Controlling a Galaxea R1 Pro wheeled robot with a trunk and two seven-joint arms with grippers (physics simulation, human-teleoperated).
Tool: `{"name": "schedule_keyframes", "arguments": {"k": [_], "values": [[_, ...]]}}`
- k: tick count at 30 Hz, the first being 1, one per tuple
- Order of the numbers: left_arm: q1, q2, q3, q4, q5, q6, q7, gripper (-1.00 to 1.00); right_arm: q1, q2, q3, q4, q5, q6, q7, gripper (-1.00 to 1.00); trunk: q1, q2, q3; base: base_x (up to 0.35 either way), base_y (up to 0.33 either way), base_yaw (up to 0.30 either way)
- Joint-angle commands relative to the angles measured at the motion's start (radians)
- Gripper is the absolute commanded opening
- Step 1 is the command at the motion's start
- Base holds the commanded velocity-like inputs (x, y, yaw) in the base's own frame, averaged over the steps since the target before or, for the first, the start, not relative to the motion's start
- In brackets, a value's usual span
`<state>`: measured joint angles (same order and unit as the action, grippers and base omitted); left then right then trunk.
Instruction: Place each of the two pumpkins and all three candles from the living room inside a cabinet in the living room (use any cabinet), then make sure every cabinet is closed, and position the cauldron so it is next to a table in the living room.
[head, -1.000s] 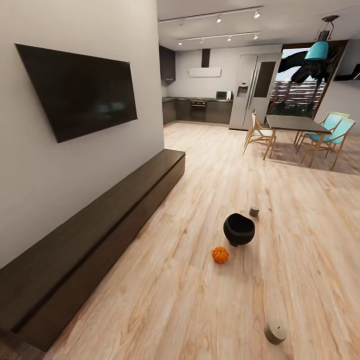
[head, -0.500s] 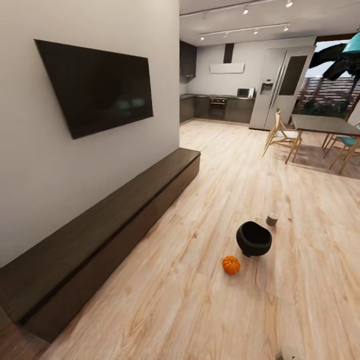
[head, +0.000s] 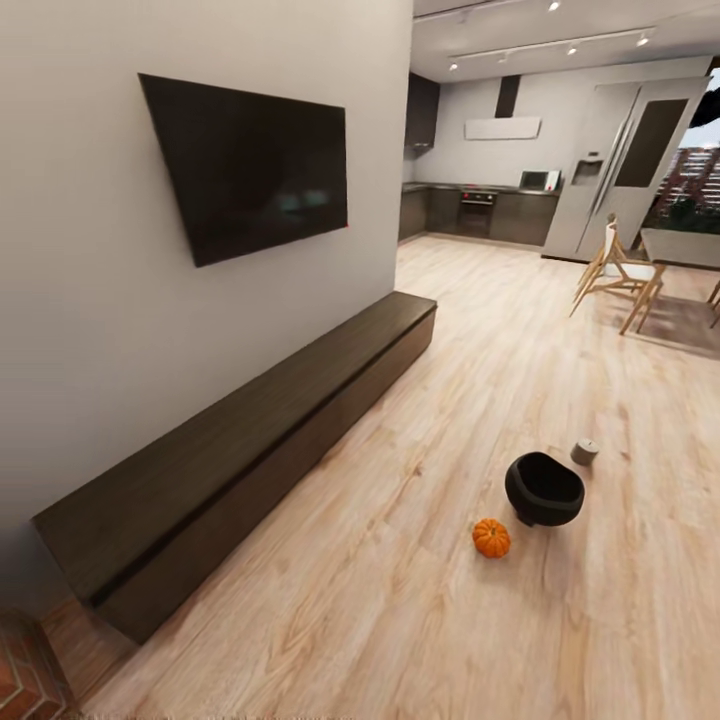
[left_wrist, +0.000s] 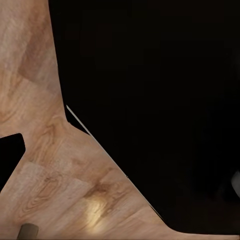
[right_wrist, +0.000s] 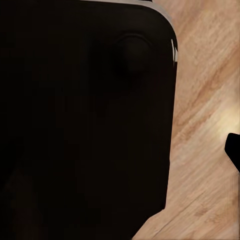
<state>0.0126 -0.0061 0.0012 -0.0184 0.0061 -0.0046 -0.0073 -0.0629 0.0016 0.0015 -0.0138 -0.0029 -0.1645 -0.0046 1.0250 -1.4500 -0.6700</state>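
From my left wrist camera, my own body (left_wrist: 150, 100) shows as a broad matte black mass with a straight slanted edge, along which runs a thin pale highlight line. From my right wrist camera, I see a large black panel (right_wrist: 85, 115) of mine with a rounded corner, a thin light-grey rim along its top and side edge, and a faint round raised boss (right_wrist: 131, 55) near that corner.
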Motion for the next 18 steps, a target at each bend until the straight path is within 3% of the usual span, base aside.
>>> {"name": "schedule_keyframes", "arguments": {"k": [1,11,18], "values": [[0.000,0.000,0.000,0.000,0.000,0.000,0.000,1.00,0.000,0.000,0.000,0.000,0.000,0.000,0.000,1.00,0.000,0.000,-0.001,0.000,0.000,0.239],[0.000,0.000,0.000,0.000,0.000,0.000,0.001,1.00,0.000,0.000,0.000,0.001,0.004,0.000,0.000,1.00,0.000,0.000,-0.011,0.000,-0.001,0.239],[0.000,0.000,-0.001,0.000,0.000,0.000,0.001,1.00,0.000,0.000,0.000,0.002,0.004,0.000,0.000,1.00,0.000,0.000,-0.018,0.050,-0.093,0.239]]}}
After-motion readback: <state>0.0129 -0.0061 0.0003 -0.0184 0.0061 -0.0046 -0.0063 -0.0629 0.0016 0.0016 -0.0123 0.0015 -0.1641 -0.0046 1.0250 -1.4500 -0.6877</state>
